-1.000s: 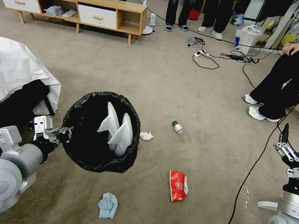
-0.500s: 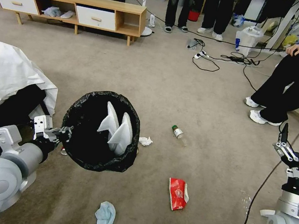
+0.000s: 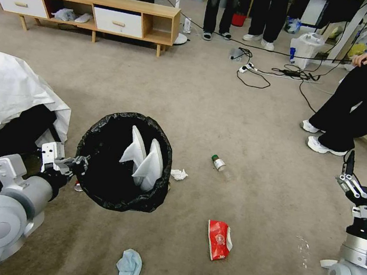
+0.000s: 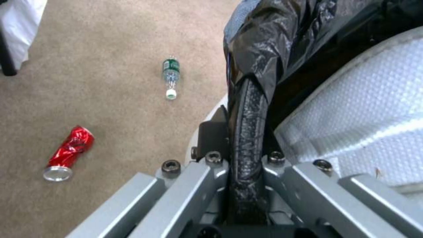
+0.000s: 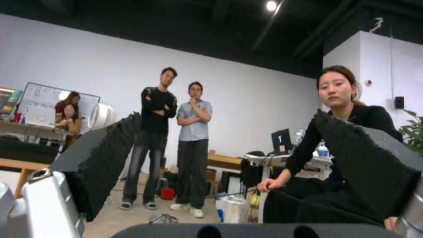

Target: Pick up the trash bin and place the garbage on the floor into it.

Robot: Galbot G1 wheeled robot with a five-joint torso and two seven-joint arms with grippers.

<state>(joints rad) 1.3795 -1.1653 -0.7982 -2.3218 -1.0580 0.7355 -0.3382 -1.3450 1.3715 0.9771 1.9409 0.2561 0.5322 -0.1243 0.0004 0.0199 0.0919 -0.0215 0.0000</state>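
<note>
Trash bin [image 3: 123, 161] held off the floor [image 3: 206, 108], rim clamped in left gripper [image 3: 79, 164]. Around the bin, unmoved since a second ago: tissue [image 3: 179, 174] beside, bottle [image 3: 221, 165], red wrapper [image 3: 218, 240], mask [image 3: 129, 265] farther. Right gripper [image 3: 348, 173] far right, spread wide, idle; collecting not begun.

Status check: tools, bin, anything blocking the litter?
Left tool clamped on trash bin rim, bin off the floor. Right tool open, raised, idle. Red wrapper, bottle unobstructed.
</note>
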